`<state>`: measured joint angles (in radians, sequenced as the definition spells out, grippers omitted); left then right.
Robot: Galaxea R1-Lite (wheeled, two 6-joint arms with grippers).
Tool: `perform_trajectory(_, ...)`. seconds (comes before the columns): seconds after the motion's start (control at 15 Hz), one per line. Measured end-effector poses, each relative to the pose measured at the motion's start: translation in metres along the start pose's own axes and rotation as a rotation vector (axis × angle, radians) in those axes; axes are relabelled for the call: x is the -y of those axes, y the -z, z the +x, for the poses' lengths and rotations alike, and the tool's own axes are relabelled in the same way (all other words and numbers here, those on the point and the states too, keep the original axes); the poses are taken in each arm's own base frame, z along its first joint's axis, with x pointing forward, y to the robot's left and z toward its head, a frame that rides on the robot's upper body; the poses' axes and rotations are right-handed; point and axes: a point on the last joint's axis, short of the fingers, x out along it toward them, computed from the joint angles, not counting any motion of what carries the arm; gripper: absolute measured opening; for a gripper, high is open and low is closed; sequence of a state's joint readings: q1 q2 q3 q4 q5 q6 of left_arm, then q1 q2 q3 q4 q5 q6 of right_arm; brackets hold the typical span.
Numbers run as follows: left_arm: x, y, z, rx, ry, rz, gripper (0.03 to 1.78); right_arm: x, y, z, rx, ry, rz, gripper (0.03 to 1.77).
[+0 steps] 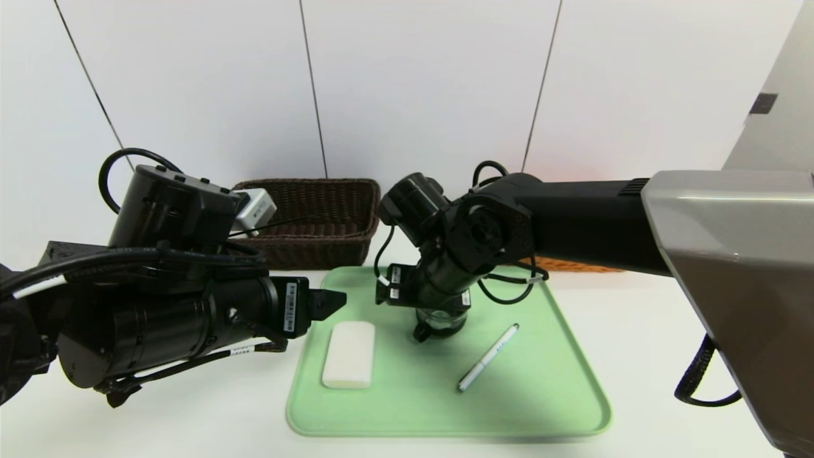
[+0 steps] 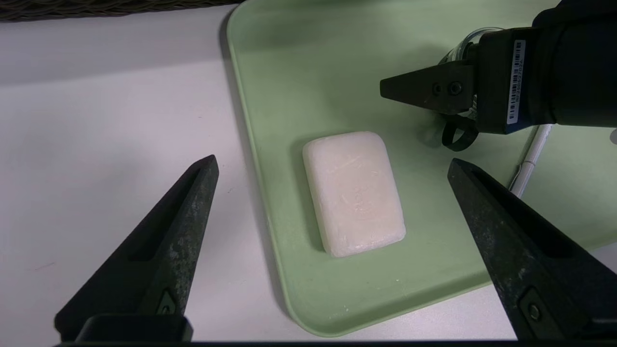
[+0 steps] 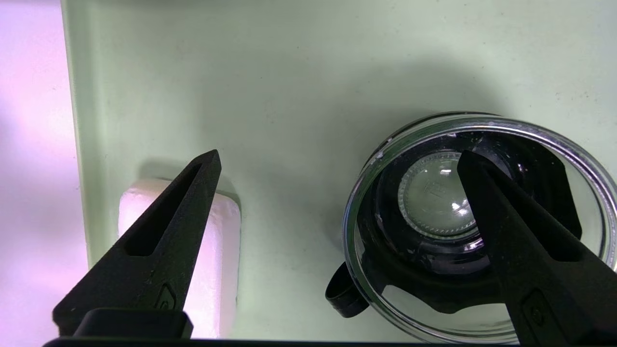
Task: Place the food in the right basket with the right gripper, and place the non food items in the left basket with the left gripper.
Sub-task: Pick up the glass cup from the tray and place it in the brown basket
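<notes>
On the near left part of a green tray (image 1: 509, 416), a white rounded block (image 1: 349, 355) lies flat, its long side running roughly from the robot's side toward the dark brown basket (image 1: 305, 251). The left gripper (image 2: 332, 161) is nearer: it is poised over the block, fingers spread wide with nothing between them, one to each side of the block's long edges. Closing the right gripper looks like the next move. The left arm reaches in from the left, wrist angled down. The right gripper (image 3: 340, 152), also spread and empty, hangs above the glass cup (image 3: 436, 195).
</notes>
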<state>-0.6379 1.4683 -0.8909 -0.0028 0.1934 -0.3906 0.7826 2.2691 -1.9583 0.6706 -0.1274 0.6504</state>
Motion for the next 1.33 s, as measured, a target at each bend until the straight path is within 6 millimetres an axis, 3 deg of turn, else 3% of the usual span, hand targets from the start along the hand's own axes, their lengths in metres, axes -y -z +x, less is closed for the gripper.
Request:
perform_trajectory(1.07,0.000,-0.001,0.000,0.004,0.001,-0.001,1.69,-0.005,0.008,0.008,0.001,0.046,-0.138,1.67)
perform_trajectory(1.33,0.000,-0.001,0.001,0.002,0.000,-0.001,1.69,-0.005,0.008,0.011,-0.001,0.047,-0.141,1.03)
